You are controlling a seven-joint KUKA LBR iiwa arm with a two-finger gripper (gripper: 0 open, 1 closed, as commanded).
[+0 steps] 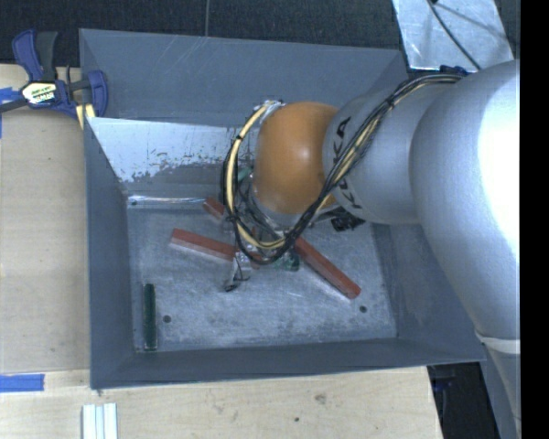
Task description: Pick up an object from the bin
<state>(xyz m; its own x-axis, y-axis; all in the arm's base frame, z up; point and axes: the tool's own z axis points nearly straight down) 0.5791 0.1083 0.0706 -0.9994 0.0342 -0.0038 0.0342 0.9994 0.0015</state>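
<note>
we judge the pick as not yet made. the gripper (236, 277) is low in the middle of the bin (105, 245), its tip just beside the right end of a red-brown flat stick (199, 243) that lies left of centre. we see nothing lifted off the floor. whether the gripper is spread or closed we cannot tell. what is left, as we read it, is to close on something and raise it clear of the bin.

counting the things: one red-brown flat stick on the left, a second stick (331, 274) of the same colour slanting off to the gripper's right, and a short red-brown end (214, 207) by the wrist, which may be a third or part of the second. one dark green stick (149, 316) lies well apart, near the front left corner.
</note>
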